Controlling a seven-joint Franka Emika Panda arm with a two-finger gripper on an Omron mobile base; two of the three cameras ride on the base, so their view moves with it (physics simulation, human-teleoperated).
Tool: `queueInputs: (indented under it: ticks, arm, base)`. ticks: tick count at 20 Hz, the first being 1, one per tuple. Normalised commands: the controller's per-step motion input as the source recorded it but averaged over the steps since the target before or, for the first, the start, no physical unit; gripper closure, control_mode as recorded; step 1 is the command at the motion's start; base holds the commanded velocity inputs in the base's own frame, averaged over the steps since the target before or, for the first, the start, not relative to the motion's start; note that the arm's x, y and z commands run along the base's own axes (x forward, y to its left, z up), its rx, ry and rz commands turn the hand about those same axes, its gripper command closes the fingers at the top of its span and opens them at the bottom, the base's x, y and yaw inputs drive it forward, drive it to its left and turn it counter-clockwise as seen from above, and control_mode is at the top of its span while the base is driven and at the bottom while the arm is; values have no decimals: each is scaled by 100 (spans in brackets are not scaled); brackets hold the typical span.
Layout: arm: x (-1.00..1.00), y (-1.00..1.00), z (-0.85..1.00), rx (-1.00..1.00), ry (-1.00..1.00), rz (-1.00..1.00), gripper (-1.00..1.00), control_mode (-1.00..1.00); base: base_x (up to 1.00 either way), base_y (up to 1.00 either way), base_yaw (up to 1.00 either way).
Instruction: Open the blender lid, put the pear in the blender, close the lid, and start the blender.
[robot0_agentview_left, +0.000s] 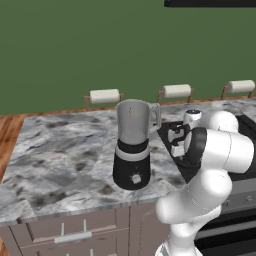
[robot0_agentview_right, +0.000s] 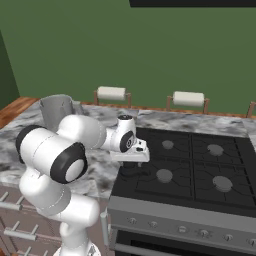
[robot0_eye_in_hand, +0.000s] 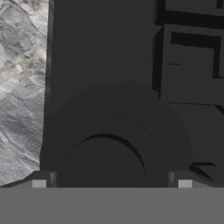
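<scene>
The blender stands on the marble counter, its silvery-grey jar open at the top with no cap on it. The blender lid, round and black with a raised centre knob, lies flat on the left edge of the stove. My gripper hangs open just above the lid, one fingertip on each side of it, holding nothing. The same gripper is to the right of the blender. A tiny brown-orange speck shows inside the jar near its rim; I cannot tell whether it is the pear.
Chairs with white, roll-shaped backrests stand behind the counter. The black stove has several burners. Drawers run below the counter's front edge. My white arm hides part of the blender in the right base view.
</scene>
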Motion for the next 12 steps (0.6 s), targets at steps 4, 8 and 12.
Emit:
queueInputs:
  ticks: [4,8,12]
  arm:
    - [0,15,-36,-1,0,0,-100,-100]
    - [0,20,-45,-1,1,0,100,-100]
    - [0,13,-36,-1,1,0,100,-100]
  base:
    - [0,0,0]
    - [0,0,0]
    - [0,0,0]
